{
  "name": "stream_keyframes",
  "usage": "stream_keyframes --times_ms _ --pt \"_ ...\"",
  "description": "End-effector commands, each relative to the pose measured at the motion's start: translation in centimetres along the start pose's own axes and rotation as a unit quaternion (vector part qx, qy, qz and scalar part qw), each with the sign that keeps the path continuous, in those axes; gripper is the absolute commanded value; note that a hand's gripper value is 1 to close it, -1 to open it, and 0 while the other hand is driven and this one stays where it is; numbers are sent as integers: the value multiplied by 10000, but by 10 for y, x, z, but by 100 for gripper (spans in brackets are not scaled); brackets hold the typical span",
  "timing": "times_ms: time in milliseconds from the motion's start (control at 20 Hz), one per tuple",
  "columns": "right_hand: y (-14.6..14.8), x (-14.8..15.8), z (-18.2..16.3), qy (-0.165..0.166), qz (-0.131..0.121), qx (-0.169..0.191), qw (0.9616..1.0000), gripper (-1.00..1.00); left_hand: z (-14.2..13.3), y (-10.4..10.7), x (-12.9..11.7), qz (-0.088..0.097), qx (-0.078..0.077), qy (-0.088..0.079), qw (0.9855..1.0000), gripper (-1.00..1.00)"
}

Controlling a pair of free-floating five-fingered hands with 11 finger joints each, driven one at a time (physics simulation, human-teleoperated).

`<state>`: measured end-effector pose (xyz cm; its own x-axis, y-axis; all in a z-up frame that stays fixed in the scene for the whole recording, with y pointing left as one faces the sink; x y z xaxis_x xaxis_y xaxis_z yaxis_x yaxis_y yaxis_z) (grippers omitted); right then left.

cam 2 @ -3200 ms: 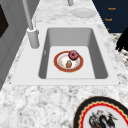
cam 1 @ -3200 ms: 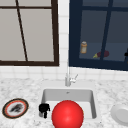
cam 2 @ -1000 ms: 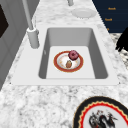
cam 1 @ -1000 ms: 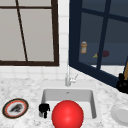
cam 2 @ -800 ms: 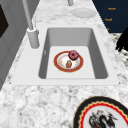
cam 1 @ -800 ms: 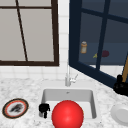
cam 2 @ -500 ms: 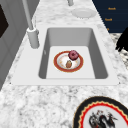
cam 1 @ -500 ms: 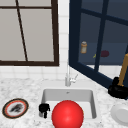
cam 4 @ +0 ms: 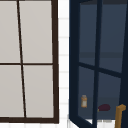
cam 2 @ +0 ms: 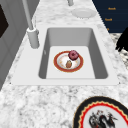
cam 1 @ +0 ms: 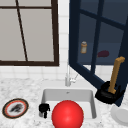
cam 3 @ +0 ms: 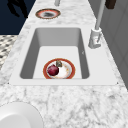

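robot hand (cam 1: 109,93) lower, nearer sink (cam 1: 68,96)

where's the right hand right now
In the front view the right hand is at the right, just past the sink's right edge, its fingers curled round the wooden handle on the open cabinet door.

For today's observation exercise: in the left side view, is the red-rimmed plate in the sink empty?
No: the red-rimmed plate in the white sink carries a dark red round fruit and a small brown item.
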<state>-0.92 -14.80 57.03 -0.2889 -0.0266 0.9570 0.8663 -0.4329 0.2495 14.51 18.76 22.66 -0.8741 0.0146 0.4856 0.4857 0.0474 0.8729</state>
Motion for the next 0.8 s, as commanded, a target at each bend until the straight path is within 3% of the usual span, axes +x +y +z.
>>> stream_keyframes --times_ms 0,750 --pt "-42 -21 -3 -21 -8 16 10000 100 0 0 0 0 0 0 10000 0" --pt "-82 -27 48 -403 -408 -777 9953 100 0 0 0 0 0 0 10000 0"
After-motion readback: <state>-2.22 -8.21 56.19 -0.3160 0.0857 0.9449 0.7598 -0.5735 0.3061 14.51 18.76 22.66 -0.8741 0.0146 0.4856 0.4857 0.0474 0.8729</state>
